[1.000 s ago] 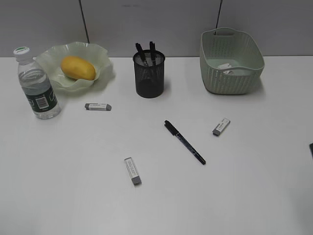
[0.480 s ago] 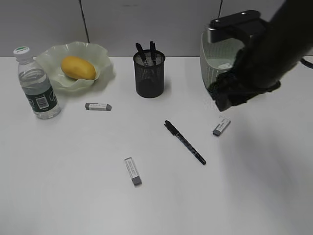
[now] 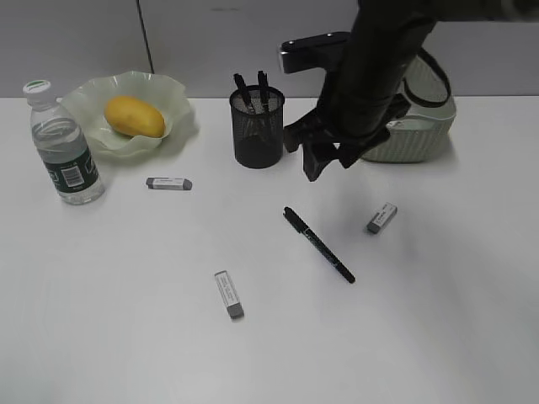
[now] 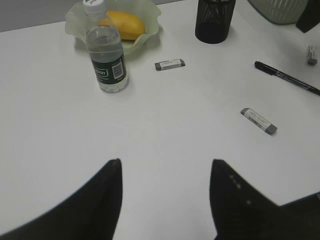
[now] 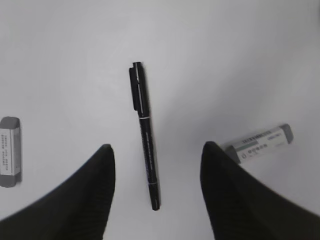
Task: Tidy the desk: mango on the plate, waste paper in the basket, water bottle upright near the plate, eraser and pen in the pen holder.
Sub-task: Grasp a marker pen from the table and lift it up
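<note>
Below your right pincer (image 5: pixel 155 187), spread wide and empty, the black pen (image 5: pixel 144 132) lies on the bench (image 5: pixel 225 60), long axis running 12 to 6 between its fingers; this arm is nearer.

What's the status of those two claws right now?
Both grippers open, empty. Right gripper above black pen lying on white desk. Left gripper idle. Nothing blocking.
</note>
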Robot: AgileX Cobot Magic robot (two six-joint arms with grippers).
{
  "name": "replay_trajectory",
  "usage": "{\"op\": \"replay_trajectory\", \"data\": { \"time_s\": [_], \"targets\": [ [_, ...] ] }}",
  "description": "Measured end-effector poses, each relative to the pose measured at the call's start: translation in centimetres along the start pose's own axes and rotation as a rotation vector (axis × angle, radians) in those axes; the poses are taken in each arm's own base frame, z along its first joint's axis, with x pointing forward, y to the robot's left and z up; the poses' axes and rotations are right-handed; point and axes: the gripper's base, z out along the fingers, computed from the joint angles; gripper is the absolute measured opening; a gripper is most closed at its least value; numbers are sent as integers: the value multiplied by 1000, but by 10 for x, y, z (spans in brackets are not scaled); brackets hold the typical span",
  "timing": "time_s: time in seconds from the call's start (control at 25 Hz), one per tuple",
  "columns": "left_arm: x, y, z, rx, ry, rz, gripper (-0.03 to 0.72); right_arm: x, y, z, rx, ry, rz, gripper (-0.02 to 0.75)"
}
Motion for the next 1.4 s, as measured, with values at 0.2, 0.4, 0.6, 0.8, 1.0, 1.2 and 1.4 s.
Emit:
{"op": "replay_trajectory", "data": {
  "time_s": [0.2,0.4,0.6,0.8,1.0,1.2,1.4],
  "targets": [
    [0,0,0,0,0,-1,408,-9,15,27,-11,50,-29,439],
    [0,0,0,0,0,-1,407,-12,18,58,15,123,-61,439],
    [0,0,0,0,0,-2,403,-19,18,74,22,129,-68,439],
    [0,0,0,0,0,-2,396,-19,18,90,29,147,-72,439],
    [0,0,0,0,0,-2,389,-15,17,102,34,176,-75,432],
    [0,0,0,0,0,-2,388,-14,17,110,36,190,-75,415],
    [0,0,0,0,0,-2,382,-11,16,118,36,207,-75,379]
  ]
}}
